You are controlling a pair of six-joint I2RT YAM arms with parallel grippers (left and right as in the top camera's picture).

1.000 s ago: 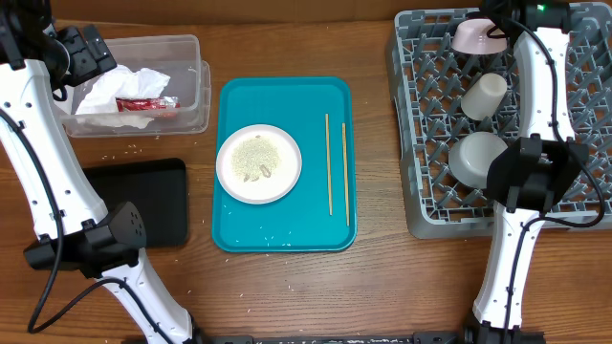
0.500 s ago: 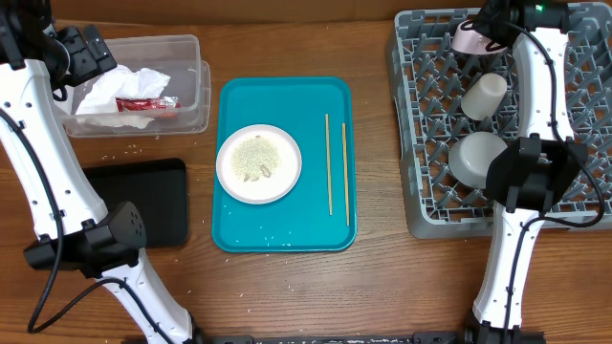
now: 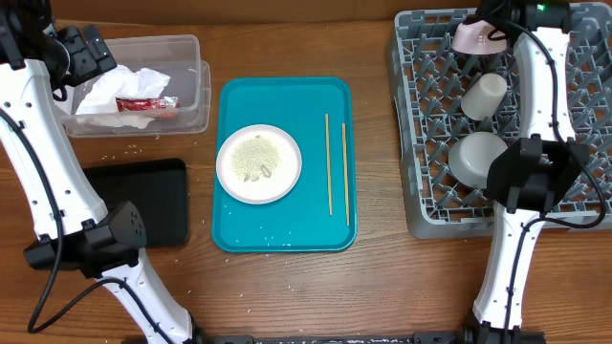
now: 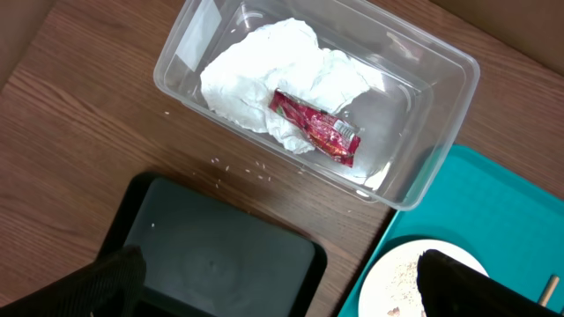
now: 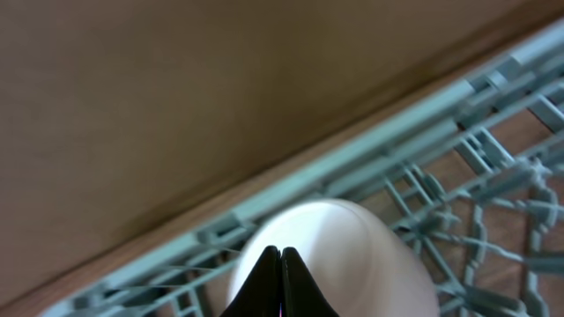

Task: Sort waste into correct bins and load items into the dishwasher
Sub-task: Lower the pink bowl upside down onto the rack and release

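Note:
My right gripper (image 5: 280,253) is shut on the smaller white dish (image 5: 370,255) at the back edge of the grey dish rack (image 3: 430,143); the dish (image 3: 471,38) is tilted. A white cup (image 3: 484,96) and a grey bowl (image 3: 476,156) lie in the rack. The round white plate (image 3: 258,163) holds rice and scraps, with two chopsticks (image 3: 328,162) to its right. The clear tub (image 4: 441,114) holds the napkin (image 4: 256,75) and red wrapper (image 4: 315,129). My left gripper (image 4: 282,291) is open and empty above the clear tub.
The plate and chopsticks lie on a teal tray (image 3: 287,229) in the middle. Loose rice grains (image 3: 124,150) lie on the wooden table between the tub and the black tray. A cardboard wall stands behind the rack.
The small white dish has shifted and tipped slightly at the rack's back edge under my right gripper. The left arm has not moved.

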